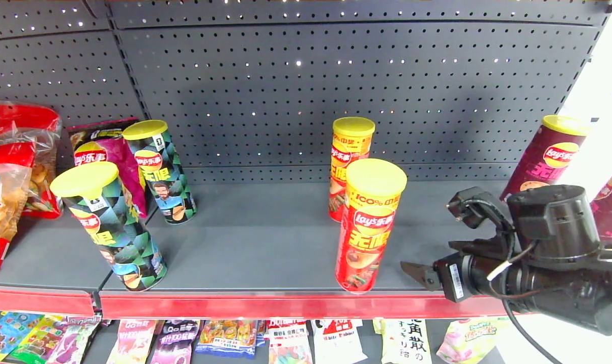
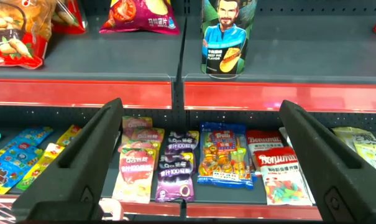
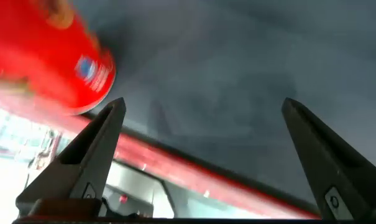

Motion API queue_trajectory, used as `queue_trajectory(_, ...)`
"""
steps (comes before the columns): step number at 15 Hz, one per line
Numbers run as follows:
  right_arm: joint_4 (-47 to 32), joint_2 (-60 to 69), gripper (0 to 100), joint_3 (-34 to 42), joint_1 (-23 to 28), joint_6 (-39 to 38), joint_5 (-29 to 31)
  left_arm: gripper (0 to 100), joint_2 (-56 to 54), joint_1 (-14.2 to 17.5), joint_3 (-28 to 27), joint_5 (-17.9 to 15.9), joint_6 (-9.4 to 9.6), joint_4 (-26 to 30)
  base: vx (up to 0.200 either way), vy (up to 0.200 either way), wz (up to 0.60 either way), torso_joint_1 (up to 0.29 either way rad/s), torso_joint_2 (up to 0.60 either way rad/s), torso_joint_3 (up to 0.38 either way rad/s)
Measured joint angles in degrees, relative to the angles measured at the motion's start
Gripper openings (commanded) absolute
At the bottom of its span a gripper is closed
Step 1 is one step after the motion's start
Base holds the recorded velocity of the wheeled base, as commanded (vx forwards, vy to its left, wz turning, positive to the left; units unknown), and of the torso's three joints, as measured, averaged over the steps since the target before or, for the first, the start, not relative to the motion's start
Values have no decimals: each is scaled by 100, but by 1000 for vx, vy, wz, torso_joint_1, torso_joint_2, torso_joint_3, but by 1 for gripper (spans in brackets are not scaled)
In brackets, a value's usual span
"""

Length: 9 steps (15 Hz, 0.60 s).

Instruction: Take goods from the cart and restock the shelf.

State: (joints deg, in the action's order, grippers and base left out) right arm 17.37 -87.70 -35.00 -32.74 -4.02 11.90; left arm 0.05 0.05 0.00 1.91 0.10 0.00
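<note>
Two red crisp cans with yellow lids stand on the grey shelf [image 1: 265, 237], one at the front edge [image 1: 369, 227] and one behind it [image 1: 350, 162]. My right gripper [image 1: 427, 255] hovers open and empty over the shelf's front edge, just right of the front red can and apart from it. In the right wrist view that red can [image 3: 51, 56] lies beyond one fingertip [image 3: 113, 112] of the right gripper [image 3: 203, 106]. My left gripper [image 2: 200, 106] is open and empty, lower down, facing the red shelf lip [image 2: 268, 96] and a green-black can [image 2: 225, 37].
Two green-black cans [image 1: 108, 227] [image 1: 159, 169] and snack bags [image 1: 7, 172] fill the shelf's left part. A maroon can [image 1: 549, 156] leans at the far right. Free shelf floor lies between the can groups. Several candy bags [image 2: 175, 168] lie on the lower level.
</note>
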Motion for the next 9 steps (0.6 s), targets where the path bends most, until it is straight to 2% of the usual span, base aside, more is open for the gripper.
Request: queue_trajectory(9, 13, -657, 100, -319, -35, 168, 50, 100, 0, 2, 0, -2, 0, 0, 0, 0, 0, 0, 0, 0)
